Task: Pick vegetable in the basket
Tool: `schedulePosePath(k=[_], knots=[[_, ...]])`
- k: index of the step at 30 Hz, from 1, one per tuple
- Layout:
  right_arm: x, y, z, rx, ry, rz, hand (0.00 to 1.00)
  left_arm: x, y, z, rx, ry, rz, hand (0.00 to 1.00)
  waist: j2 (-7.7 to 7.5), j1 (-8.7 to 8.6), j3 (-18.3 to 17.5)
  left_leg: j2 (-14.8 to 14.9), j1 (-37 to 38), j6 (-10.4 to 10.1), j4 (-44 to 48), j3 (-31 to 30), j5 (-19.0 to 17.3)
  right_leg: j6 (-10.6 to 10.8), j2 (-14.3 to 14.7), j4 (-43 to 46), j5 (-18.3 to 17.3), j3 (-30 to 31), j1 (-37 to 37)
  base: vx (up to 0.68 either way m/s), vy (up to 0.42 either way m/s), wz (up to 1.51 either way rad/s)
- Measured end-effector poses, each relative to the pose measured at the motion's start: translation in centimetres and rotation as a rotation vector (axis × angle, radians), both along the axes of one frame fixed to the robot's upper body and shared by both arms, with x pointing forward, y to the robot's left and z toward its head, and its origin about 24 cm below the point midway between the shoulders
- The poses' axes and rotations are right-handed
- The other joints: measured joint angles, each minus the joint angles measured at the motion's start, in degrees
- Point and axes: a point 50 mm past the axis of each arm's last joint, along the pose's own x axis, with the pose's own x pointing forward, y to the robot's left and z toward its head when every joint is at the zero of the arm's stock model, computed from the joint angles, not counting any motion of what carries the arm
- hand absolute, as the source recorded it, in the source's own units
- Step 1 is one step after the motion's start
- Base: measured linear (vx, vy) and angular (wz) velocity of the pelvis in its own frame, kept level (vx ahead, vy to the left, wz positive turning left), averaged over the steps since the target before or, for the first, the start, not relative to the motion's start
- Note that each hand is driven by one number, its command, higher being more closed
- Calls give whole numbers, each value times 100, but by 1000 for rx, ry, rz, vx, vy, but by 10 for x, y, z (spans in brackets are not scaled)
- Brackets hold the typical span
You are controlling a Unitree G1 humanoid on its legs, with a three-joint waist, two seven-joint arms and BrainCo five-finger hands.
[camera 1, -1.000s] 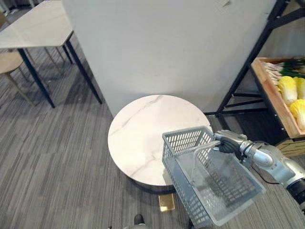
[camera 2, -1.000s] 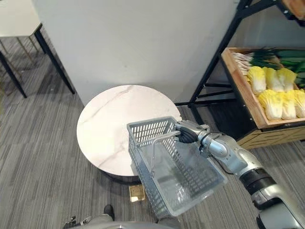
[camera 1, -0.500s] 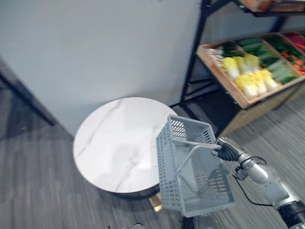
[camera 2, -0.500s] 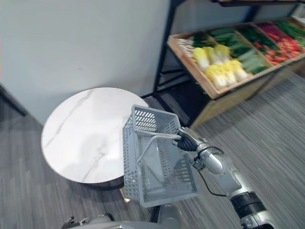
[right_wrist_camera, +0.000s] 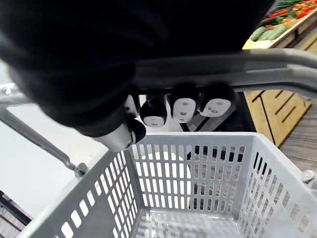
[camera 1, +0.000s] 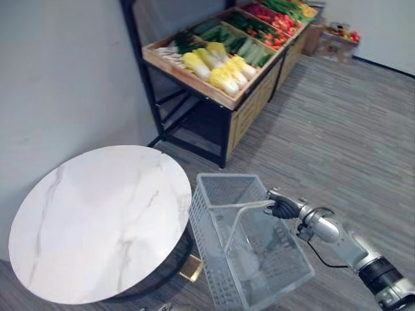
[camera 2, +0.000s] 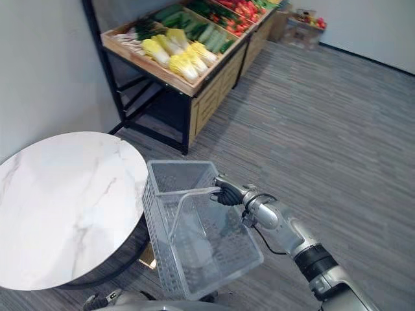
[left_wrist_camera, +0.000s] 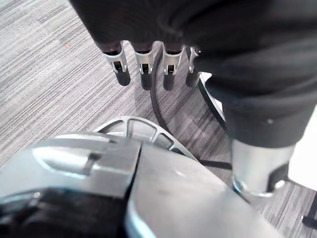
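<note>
Your head camera has swung toward the produce shelf [camera 1: 194,79]; in the left eye view the right hand [camera 1: 283,208] still carries the grey basket [camera 1: 249,259] beside the round table [camera 1: 97,220]. Right eye view: cabbages [camera 2: 185,61] lie on that shelf, well apart from the basket. Left wrist view: the left hand [left_wrist_camera: 143,29] hangs with its fingers straight. Right wrist view: fingers [right_wrist_camera: 215,104] curl round the basket handle [right_wrist_camera: 237,62].

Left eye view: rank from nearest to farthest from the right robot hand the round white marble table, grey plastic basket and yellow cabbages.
1. Grey plastic basket: handle in the right robot hand.
2. Round white marble table: on its left.
3. Yellow cabbages: far ahead, in the wooden crate.
</note>
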Motion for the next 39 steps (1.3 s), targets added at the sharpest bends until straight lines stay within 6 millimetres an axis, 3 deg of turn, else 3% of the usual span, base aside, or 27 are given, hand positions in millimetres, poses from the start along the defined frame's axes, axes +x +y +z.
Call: schedulePosePath(k=[2,5,6,8,10,13,15,18,20,23,25,31,39], knots=[[-4,-6,-4,-8,20,-19,100,0,0,0,8,5,-23,0,10,-99,2,50,10,-19,-4,0,103,-67,131,-169,72,35,45,-95,-99,-19],[-9,-19,-2,-2,19,-79,100,1,0,0,7,-7,-30,0,37,-107,22,201,24,4,205,-315,191,-101,302,-355,97,278,90,-83,-71,-42],[-7,-25,1,3,14,-108,100,1,-1,0,3,-13,-25,0,73,-111,40,176,-57,19,284,-893,208,-119,350,-419,149,498,91,-70,-34,-88],[-6,-29,4,11,2,-130,100,-1,-2,0,2,-14,-25,0,105,-106,55,-154,-223,-62,184,-2197,153,-106,356,-451,241,934,-16,-55,27,-116],[-6,-30,4,6,8,-126,100,-10,-5,-1,-1,6,-38,0,193,-97,51,-940,-248,-306,-445,-4027,-10,-26,374,-444,402,1649,-309,-51,111,-156],[-8,-32,-6,-12,63,-135,100,-13,-9,-3,-20,7,-15,0,334,-109,42,-1361,-239,-397,-988,-5364,-129,36,501,-442,634,2436,-664,-41,165,-142],[-10,-36,-16,-23,107,-162,100,-12,-11,-3,-25,2,-17,0,367,-113,41,-1452,-197,-395,-1025,-5741,-293,86,539,-465,794,2744,-790,24,167,-97],[-30,-46,-46,-39,231,-249,100,-7,-11,-2,-30,-14,-17,0,350,-146,50,-1655,-116,-290,-1072,-5467,-401,238,418,-861,1174,3025,-742,11,268,-55],[-39,-54,-55,-30,248,-323,100,-4,-11,-1,-27,-22,-22,0,360,-212,49,-1773,-97,-286,-1072,-5451,-403,307,318,-978,1239,3051,-695,14,203,-10],[-51,-71,-63,-11,273,-418,100,-2,-10,0,-20,-29,-37,0,401,-263,31,-1827,14,-202,-1073,-5479,-454,305,271,-984,1272,3051,-576,29,127,5],[-68,-79,-81,9,342,-496,100,-1,-10,0,-19,-28,-51,0,379,-271,-16,-1836,69,-167,-1083,-5478,-495,317,269,-1052,1280,3054,-504,40,53,-1],[-92,-96,-115,20,445,-682,100,10,-13,1,-14,-60,-112,0,368,-276,-22,-1864,140,-137,-1088,-5353,-513,338,262,-1054,1294,3162,-479,0,20,-9],[-112,-112,-130,17,412,-896,100,29,-18,5,-11,-139,-164,0,320,-279,-80,-1862,220,-75,-1089,-5350,-567,374,295,-1294,1405,3179,-312,-33,-10,-4]])
